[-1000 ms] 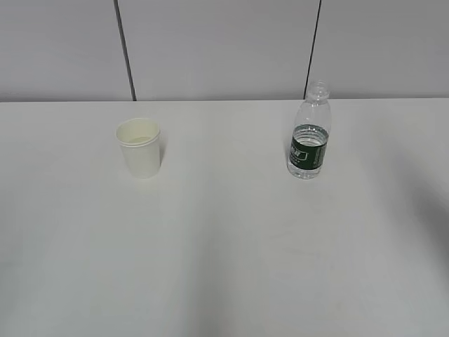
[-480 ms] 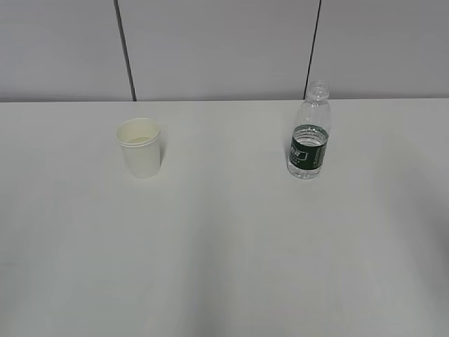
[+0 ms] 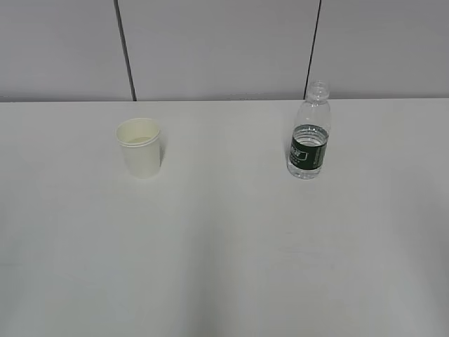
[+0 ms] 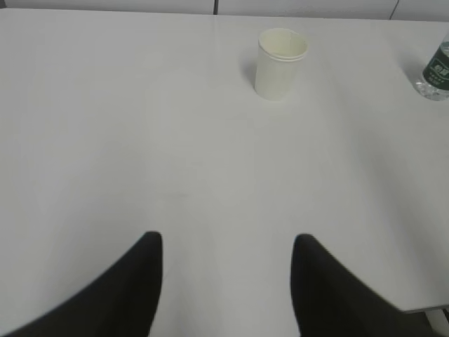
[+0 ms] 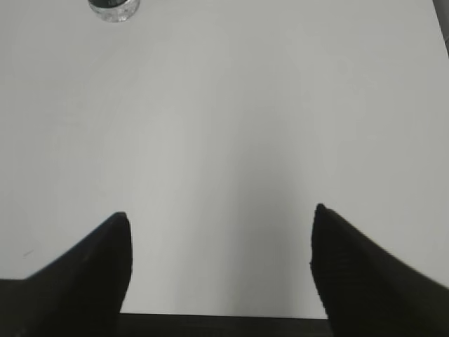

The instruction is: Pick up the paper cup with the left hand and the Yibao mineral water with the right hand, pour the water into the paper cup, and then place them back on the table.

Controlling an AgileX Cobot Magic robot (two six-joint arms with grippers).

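The paper cup (image 3: 141,147) stands upright on the white table (image 3: 224,246), left of centre; it also shows in the left wrist view (image 4: 280,63), far ahead of my left gripper. The Yibao mineral water bottle (image 3: 309,133) stands upright and uncapped at the right; its edge shows in the left wrist view (image 4: 438,70) and its base at the top of the right wrist view (image 5: 114,9). My left gripper (image 4: 226,242) is open and empty over bare table. My right gripper (image 5: 221,214) is open and empty near the table's front edge. Neither arm shows in the exterior view.
A grey panelled wall (image 3: 224,49) with dark seams runs behind the table's far edge. The table's front edge (image 5: 224,314) lies just under the right gripper.
A faint shadow at the right edge of the exterior view has faded. The cup and the bottle have not moved.
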